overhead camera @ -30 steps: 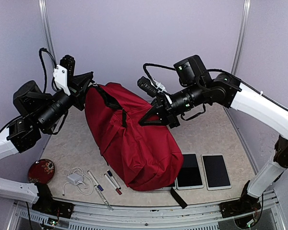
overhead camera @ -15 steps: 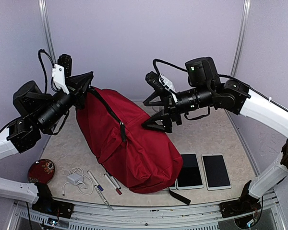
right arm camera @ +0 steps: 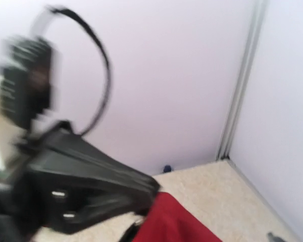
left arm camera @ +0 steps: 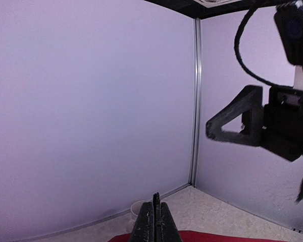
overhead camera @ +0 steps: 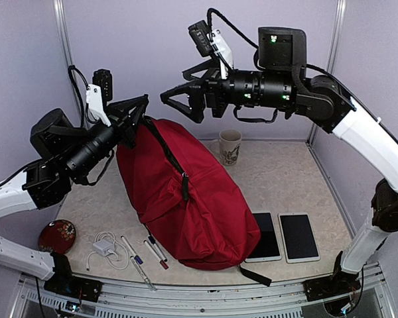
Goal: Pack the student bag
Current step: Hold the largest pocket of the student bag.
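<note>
Since a second ago the right gripper (overhead camera: 174, 103) has let go of the large dark-red fabric backpack (overhead camera: 199, 199) and swung up and away. It now hangs in the air above the bag's raised end, jaws spread wide, touching nothing. With that arm out of the way, a pale printed mug shows on the beige table (overhead camera: 288, 179) behind the bag. The left gripper (overhead camera: 141, 109) is pinched shut on the backpack's top end, holding it up. The lower end rests on the table, next to two flat dark-screened tablets (overhead camera: 298, 236).
</note>
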`<state>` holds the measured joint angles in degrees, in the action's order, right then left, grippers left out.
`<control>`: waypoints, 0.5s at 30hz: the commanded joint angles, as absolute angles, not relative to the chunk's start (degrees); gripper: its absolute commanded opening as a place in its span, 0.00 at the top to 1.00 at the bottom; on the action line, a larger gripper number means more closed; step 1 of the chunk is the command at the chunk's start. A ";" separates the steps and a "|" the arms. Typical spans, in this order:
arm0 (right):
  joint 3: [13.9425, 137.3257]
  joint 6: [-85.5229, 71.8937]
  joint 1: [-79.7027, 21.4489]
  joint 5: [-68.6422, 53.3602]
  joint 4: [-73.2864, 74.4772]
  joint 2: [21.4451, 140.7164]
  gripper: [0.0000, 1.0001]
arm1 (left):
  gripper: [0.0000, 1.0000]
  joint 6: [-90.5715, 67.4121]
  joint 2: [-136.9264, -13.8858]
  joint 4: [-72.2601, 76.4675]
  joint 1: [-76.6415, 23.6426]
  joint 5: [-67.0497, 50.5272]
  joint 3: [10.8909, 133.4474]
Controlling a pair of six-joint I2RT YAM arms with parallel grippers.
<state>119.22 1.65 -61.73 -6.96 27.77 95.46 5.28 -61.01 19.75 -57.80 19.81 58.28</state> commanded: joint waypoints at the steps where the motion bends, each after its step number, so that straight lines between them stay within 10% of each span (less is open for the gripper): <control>1: 121.94 -2.94 -61.62 -6.03 32.22 101.26 0.03 | 1.00 2.27 -60.07 23.77 -58.18 17.94 61.51; 15: 118.09 -4.39 -61.48 0.08 35.03 102.56 0.20 | 1.00 4.68 -60.22 21.96 -59.33 16.19 62.75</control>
<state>119.42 -3.57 -61.58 -2.50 31.53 104.01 3.97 -60.84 18.81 -58.85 18.04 60.53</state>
